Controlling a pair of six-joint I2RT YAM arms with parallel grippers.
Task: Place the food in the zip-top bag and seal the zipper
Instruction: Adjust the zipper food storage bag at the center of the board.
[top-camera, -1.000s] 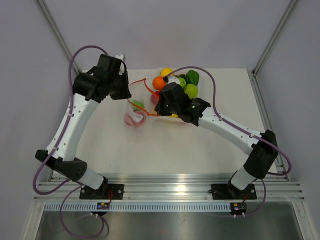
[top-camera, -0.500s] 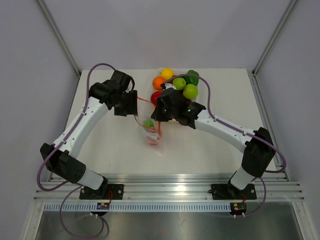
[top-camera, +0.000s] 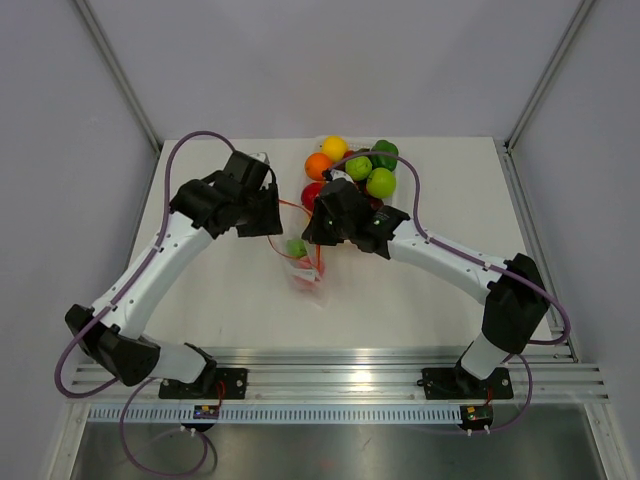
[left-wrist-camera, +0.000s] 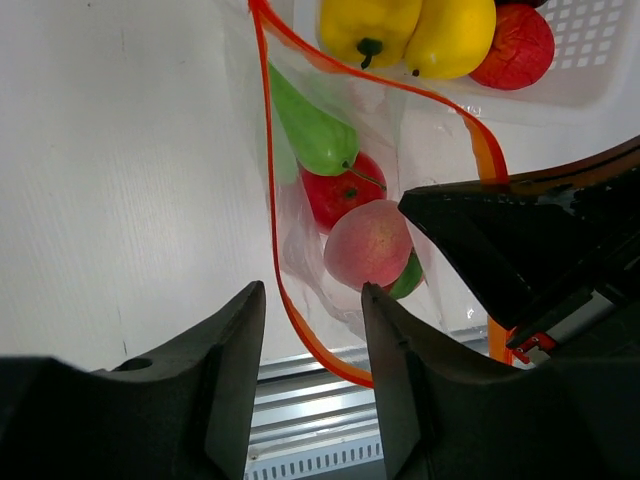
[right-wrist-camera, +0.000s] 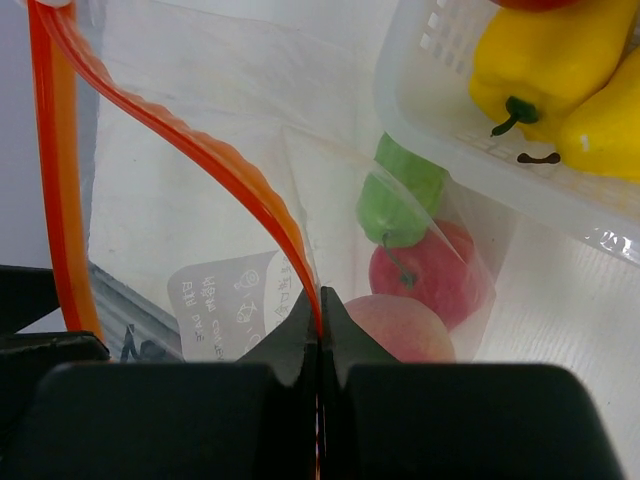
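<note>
Bag (top-camera: 306, 270) hung mid-frame in the overhead view. At my left wrist, left claw (left-wrist-camera: 312, 295) gaped around the zipper (left-wrist-camera: 486, 152), with food (left-wrist-camera: 367, 245) inside. At my right wrist, right claw (right-wrist-camera: 320, 305) pinched the zipper. Sealing looked next: left must clamp, then slide.

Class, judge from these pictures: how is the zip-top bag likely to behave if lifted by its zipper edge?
Probably floppy: the zip-top bag looks crinkled and its zipper bends in curves. Likely bottom-heavy: the peach and red apple bunch at one end, so it may sag and swing below the right fingers pinching the zipper.
</note>
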